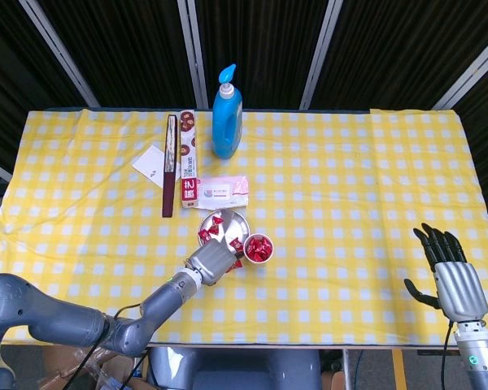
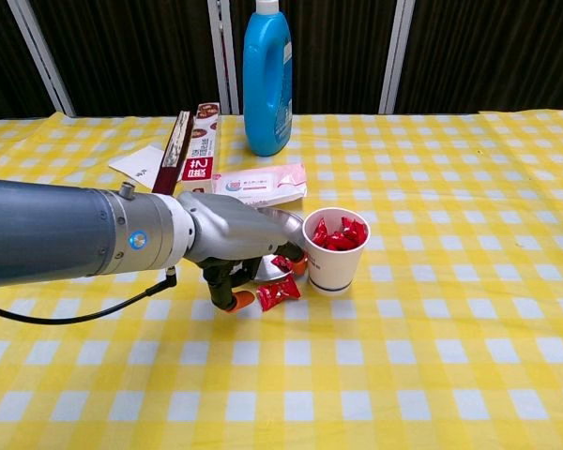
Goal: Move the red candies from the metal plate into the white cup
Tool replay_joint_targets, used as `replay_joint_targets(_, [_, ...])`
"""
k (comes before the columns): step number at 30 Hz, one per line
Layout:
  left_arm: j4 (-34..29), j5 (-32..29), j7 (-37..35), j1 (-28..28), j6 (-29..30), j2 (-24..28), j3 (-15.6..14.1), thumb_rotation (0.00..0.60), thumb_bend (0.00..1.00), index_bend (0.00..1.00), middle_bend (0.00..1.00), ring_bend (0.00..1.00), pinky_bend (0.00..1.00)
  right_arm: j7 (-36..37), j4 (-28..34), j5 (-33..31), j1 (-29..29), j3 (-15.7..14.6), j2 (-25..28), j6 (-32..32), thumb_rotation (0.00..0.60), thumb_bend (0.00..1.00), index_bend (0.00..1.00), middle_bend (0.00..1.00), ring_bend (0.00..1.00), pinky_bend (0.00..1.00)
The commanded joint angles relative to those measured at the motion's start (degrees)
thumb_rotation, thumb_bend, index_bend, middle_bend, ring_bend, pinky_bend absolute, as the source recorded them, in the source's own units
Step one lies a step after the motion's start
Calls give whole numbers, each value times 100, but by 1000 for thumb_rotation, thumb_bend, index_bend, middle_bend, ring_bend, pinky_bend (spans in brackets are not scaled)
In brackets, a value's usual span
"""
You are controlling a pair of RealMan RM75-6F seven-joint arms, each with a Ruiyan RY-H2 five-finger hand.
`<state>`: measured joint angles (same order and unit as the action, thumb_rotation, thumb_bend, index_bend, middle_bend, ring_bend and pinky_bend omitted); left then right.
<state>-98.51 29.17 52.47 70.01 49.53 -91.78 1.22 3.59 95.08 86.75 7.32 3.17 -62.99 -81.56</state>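
Yellow checked tablecloth (image 1: 333, 203), dark slatted backdrop (image 1: 374, 49), metal plate (image 1: 234, 221)

Your count reads: one metal plate (image 1: 234, 219), one white cup (image 2: 335, 251), one blue pump bottle (image 1: 226, 114), one pink wipes pack (image 1: 221, 191), one long box (image 1: 187, 158), one white card (image 1: 151, 165). Four red candies (image 1: 214, 229) show on the plate, one candy on the cloth (image 2: 278, 292); those in the cup are too heaped to count.

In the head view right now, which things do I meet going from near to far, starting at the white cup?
White cup → metal plate → wet wipes packet → blue bottle.
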Motion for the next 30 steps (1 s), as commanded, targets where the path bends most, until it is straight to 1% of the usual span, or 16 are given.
replay_joint_targets(1, [47,-7,-54,30,-32,-55,-15,600,525,148,812,888,933,4,1,3,-1,1,1,-6,600,356,0,0,0,0])
replay_joint_targets(4, [89,-20,-72,77,-47,-110,-57,600,526,154,815,888,933,7,0,11,-5,0,0,-16,600,356,0,0,0,0])
replay_joint_targets(10, [74,-44,-131,134,-50,-138,-123,600,525,246,821,888,933,14,-4,12,-10,3,-1,-29,600,356,0,0,0,0])
replay_joint_targets(12, [33,-41,-166,142,-55,-104,-147,600,525,296,822,888,933,10,-4,11,-10,5,-4,-31,600,356,0,0,0,0])
replay_joint_targets(15, [-24,-28,-239,132,-70,-48,-157,600,525,398,823,888,933,5,-6,10,-9,7,-9,-32,600,356,0,0,0,0])
replay_joint_targets(17, [-69,28,-302,127,-84,22,-181,600,525,439,823,888,933,-8,-9,11,-9,7,-15,-33,600,357,0,0,0,0])
replay_joint_targets(18, [-77,49,-324,124,-81,39,-185,600,525,440,823,888,933,-12,-9,12,-10,7,-17,-35,600,357,0,0,0,0])
replay_joint_targets(19, [-86,71,-349,118,-74,54,-190,600,525,417,823,888,933,-14,-10,12,-11,7,-19,-37,600,357,0,0,0,0])
replay_joint_targets(21, [-108,128,-432,93,-47,87,-183,600,510,322,822,889,933,-20,-9,10,-13,8,-21,-41,600,356,0,0,0,0])
replay_joint_targets(23, [-111,209,-528,56,4,101,-159,600,469,269,822,888,933,-21,-12,8,-13,8,-23,-39,600,356,0,0,0,0])
replay_joint_targets(30, [-83,427,-685,-72,323,93,-129,600,281,231,814,888,933,-27,-9,7,-11,8,-25,-35,600,356,0,0,0,0])
